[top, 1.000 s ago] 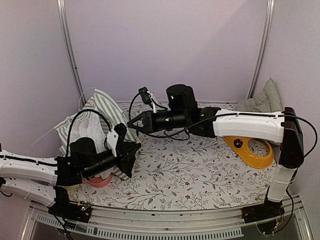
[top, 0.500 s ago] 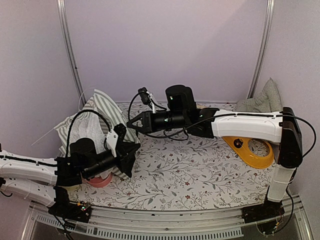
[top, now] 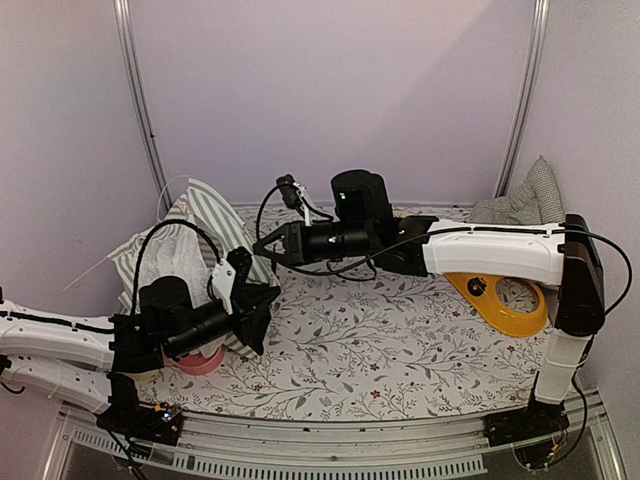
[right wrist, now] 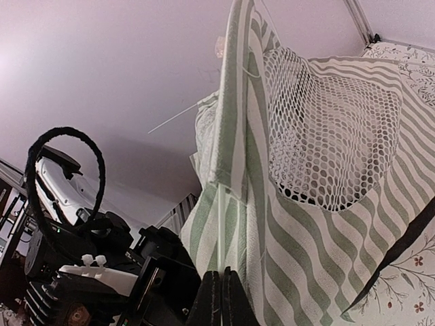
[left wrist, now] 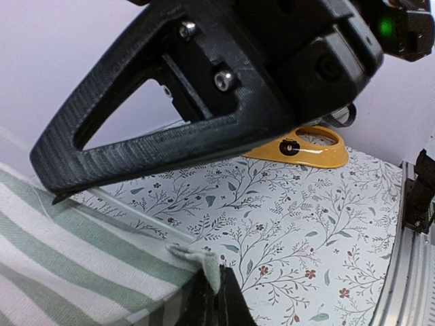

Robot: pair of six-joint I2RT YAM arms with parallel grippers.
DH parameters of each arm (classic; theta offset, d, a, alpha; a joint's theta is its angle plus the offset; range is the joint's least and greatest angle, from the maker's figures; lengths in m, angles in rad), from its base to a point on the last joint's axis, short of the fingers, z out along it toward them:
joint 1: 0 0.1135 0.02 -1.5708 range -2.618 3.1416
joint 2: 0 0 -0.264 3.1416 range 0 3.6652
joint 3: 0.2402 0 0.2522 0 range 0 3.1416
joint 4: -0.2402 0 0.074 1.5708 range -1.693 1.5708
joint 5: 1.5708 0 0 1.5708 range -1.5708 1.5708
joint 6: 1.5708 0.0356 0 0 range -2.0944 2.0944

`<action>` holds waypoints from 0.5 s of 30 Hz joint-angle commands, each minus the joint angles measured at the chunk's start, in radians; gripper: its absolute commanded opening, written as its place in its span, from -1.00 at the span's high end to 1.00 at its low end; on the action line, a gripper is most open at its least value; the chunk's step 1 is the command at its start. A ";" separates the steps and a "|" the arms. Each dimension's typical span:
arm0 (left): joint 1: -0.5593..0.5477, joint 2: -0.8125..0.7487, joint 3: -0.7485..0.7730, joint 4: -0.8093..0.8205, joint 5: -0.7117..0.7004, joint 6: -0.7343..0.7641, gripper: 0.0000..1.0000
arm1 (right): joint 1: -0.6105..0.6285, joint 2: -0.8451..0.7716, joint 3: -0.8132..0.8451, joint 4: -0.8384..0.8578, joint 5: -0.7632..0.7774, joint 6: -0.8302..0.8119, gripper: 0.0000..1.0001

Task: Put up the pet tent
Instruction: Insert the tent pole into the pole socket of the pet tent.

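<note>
The pet tent [top: 200, 215], green-and-white striped fabric, lies crumpled at the table's left. My left gripper [top: 270, 297] is at its near right edge. In the left wrist view it [left wrist: 219, 299] is shut on a corner of the striped fabric [left wrist: 68, 238]. My right gripper [top: 260, 249] reaches in from the right to the tent's right edge. In the right wrist view it [right wrist: 221, 292] is shut on a thin white pole [right wrist: 219, 231] that runs into a sleeve of the tent [right wrist: 306, 224]. The round mesh window [right wrist: 333, 129] hangs to the right of the pole.
A yellow plastic piece [top: 500, 295] lies at the right on the floral table cover [top: 400, 340]; it also shows in the left wrist view [left wrist: 299, 146]. A gingham cushion [top: 525, 200] leans in the back right corner. A pink bowl [top: 200, 360] sits under my left arm.
The right arm has stayed still. Both grips are unchanged.
</note>
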 commanded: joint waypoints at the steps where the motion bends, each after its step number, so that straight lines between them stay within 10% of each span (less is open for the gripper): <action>1: -0.065 0.001 -0.013 -0.005 0.142 0.017 1.00 | -0.014 0.024 0.023 0.118 0.070 0.007 1.00; 15: -0.055 -0.011 0.004 -0.006 0.137 0.022 1.00 | -0.010 0.026 0.009 0.126 0.070 0.019 1.00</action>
